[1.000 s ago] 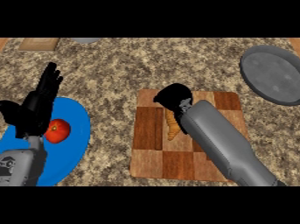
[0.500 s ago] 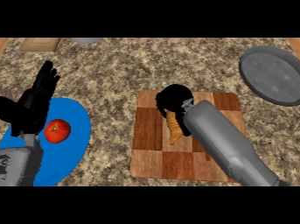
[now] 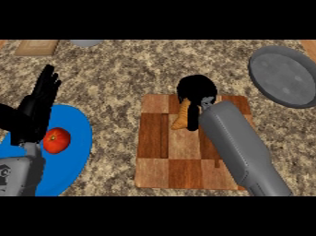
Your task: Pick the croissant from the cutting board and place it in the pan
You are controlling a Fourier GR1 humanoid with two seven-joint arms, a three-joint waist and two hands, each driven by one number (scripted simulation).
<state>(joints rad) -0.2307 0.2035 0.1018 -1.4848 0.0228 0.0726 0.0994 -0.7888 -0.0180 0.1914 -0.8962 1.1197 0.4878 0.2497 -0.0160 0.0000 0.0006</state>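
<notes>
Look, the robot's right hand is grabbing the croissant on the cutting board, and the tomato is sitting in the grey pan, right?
Not quite. The head view shows the tomato on the blue plate, not in the pan. The right hand is on the croissant over the cutting board.

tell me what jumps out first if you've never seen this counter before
The right hand curled over the orange croissant on the wooden cutting board at centre draws the eye. At left a red tomato sits on a bright blue plate beside the open left hand; a grey pan waits upper right.

Right hand (image 3: 196, 93) curled, left hand (image 3: 31, 113) open
</notes>
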